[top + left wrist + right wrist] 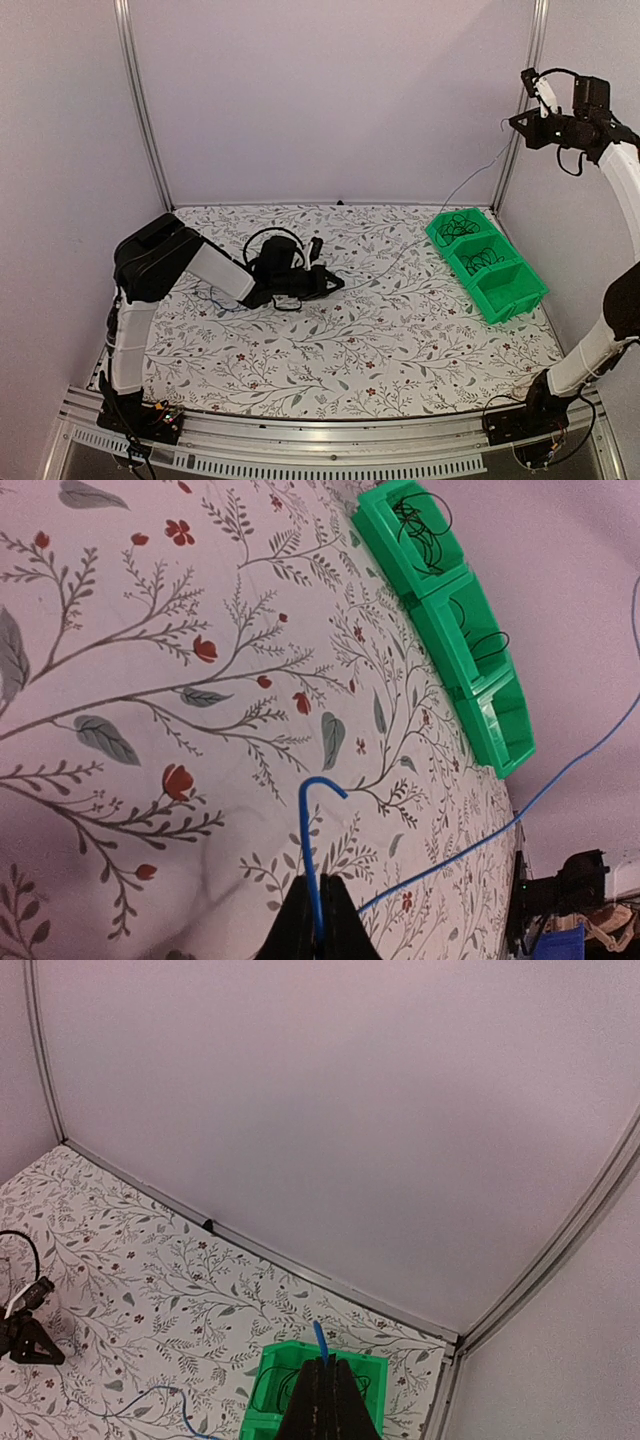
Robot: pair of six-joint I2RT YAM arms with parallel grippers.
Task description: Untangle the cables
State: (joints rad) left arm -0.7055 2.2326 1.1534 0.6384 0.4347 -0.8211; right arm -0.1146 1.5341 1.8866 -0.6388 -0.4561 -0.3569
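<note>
Though faint midspan, blue cable [309, 850], ends pinched.

A green three-compartment bin [503, 302] sits toward two o'clock on the tabletop [380, 340], set at an angle. The tabletop is covered in a leaf-and-flower print.

The left tool [338, 284] sits low, pinched shut; the right tool [514, 122], raised high, is clamped too.
</note>
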